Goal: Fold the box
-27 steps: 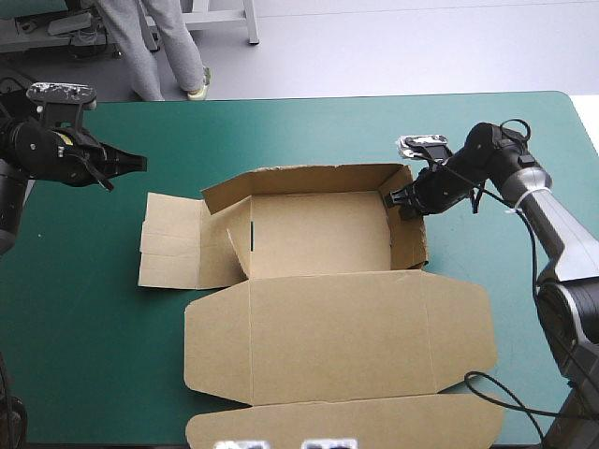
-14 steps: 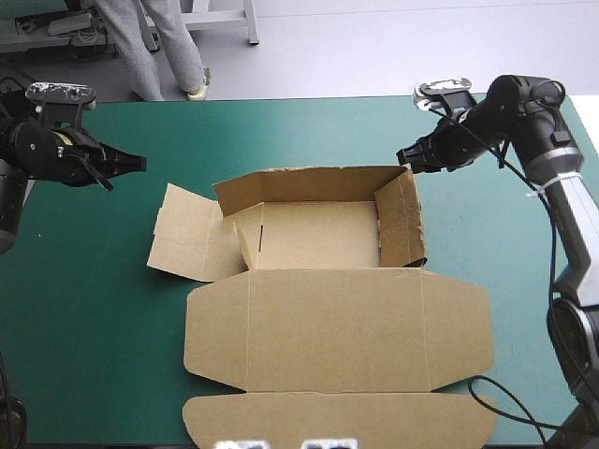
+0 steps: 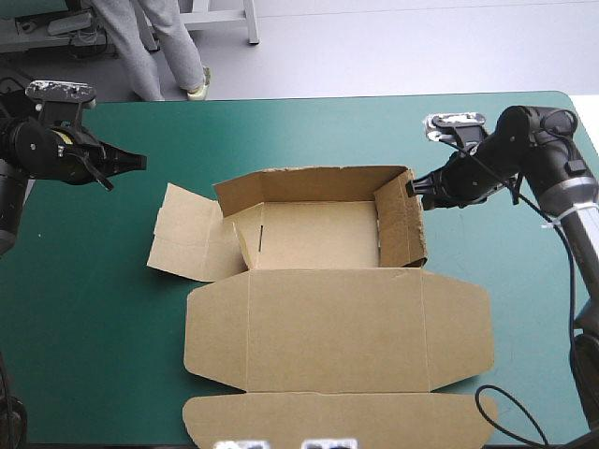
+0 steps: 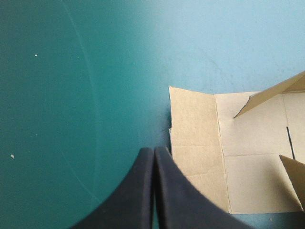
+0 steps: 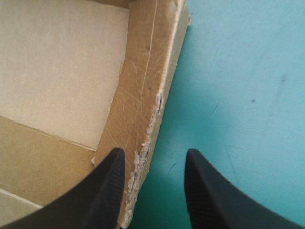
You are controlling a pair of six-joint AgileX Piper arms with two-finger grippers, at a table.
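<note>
- Across the teal-green cover of the table the brown box lay about in the middle as an open tray. Its far wall and right wall stood up, and its lid lay flat toward the near edge. Its left flap lay splayed on the cover.
- The right gripper stood outside the far end of the right wall, fingers partly open and holding nothing. In its wrist view one black finger was over the wall's frayed top edge and the other over bare cover just beside it.
- The left gripper hung to the left and far side of the box, empty, its fingers pressed together in a point. The left flap lay ahead of it and a little to one side.
- The step in hand, as I judged it, was settling the right wall; the left side was not yet raised.
- The next move would call for the right fingers to take the wall's edge squarely between them, or to press it inward, without shoving the tray. After that the left gripper would have to get under the flat flap, which offered little edge to catch.
- Whether the right fingers touched the wall could not be told.
- The foot of the right wall, and how it was tucked, was hidden by the wall itself.
- The lid's nearest strip ran to the high view's near edge, so its end was hard to make out.
</note>
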